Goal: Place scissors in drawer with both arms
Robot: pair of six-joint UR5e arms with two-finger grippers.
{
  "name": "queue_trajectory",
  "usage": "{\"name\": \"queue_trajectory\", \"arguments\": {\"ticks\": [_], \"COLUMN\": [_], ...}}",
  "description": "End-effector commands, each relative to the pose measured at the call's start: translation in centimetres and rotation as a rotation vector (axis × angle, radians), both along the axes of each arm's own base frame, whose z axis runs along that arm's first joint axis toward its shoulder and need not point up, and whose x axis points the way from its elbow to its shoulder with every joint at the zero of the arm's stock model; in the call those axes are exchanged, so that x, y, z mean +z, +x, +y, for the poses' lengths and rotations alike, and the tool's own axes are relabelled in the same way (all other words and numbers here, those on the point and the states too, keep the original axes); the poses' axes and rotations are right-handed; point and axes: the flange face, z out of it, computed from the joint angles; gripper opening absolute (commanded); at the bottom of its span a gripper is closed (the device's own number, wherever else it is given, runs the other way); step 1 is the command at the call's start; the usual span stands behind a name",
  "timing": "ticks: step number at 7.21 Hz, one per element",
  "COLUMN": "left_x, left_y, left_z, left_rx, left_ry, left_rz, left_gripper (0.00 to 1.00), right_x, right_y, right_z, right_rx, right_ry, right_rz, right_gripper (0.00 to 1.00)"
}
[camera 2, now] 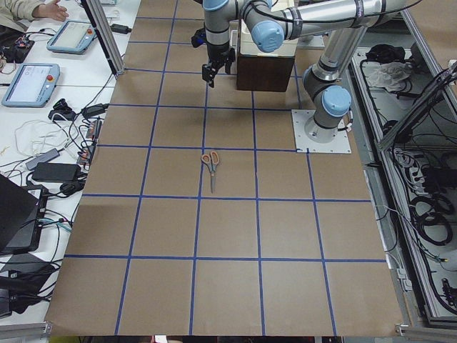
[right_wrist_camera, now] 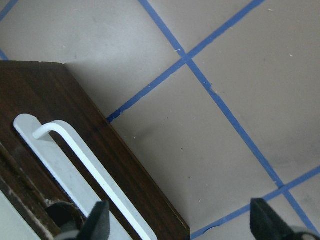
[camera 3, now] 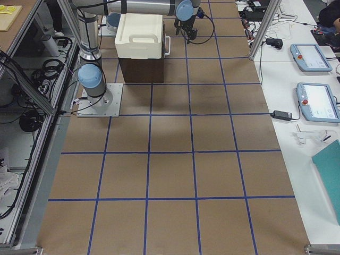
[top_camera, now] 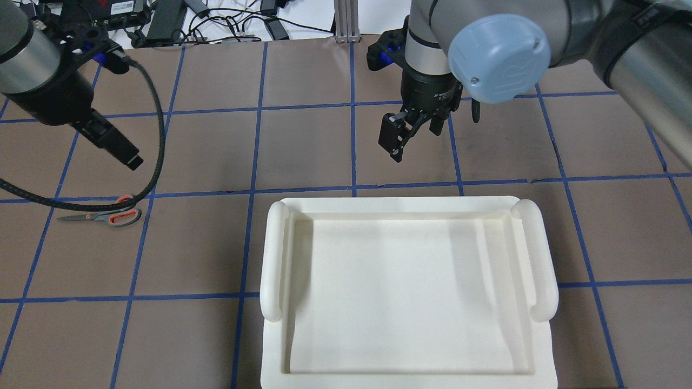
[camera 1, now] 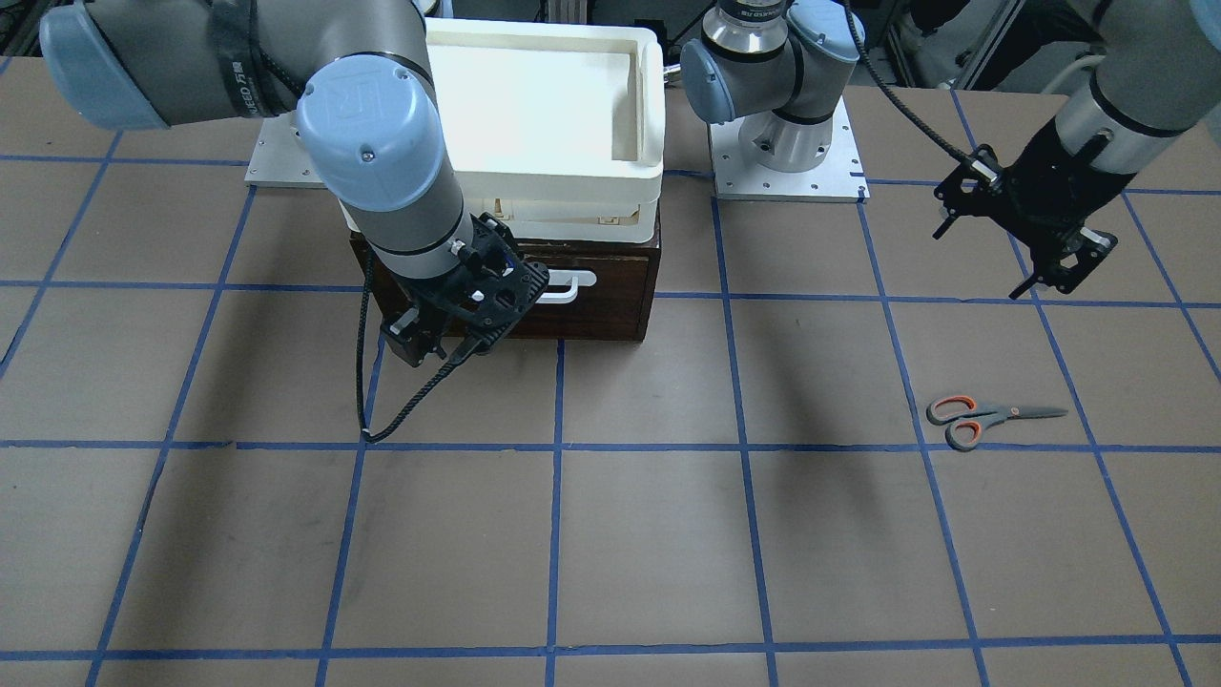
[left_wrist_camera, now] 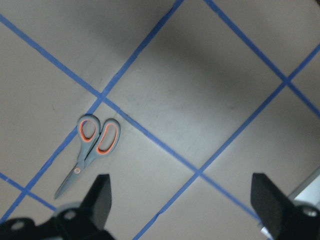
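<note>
Risks first. The dark brown wooden drawer looks shut, its front flush. If my right hand hooks the thin white bar handle off-centre, I judge the whole box could drag, shifting the white plastic bin stacked on top. The small grey scissors with orange-lined loops lie flat and closed on the brown gridded tabletop. A shallow pinch would likely skid them; too deep and the fingers scrape.

Left hand hangs above the tabletop, released, fingers wide, holding nothing. In its wrist view the scissors sit at the left, apart from both fingers. Right hand also spread and empty, just in front of the drawer, handle at the left of its view.
</note>
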Motion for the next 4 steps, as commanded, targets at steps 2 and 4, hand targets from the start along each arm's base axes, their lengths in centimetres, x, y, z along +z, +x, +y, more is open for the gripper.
{"name": "queue_trajectory", "arguments": {"ticks": [2, 4], "left_x": [-8.2, -12.4], "left_y": [11.2, 13.9], "left_z": [-0.6, -2.1], "left_rx": [-0.324, -0.407], "left_ry": [0.022, 0.019], "left_rz": [-0.047, -0.011], "left_gripper": [1.0, 1.0], "right_x": [-1.5, -4.5], "right_y": [3.0, 4.9], "right_z": [0.7, 0.9], "right_rx": [0.209, 0.388], "right_ry": [0.028, 0.083], "right_rz": [-0.114, -0.191], "right_gripper": [1.0, 1.0]}}
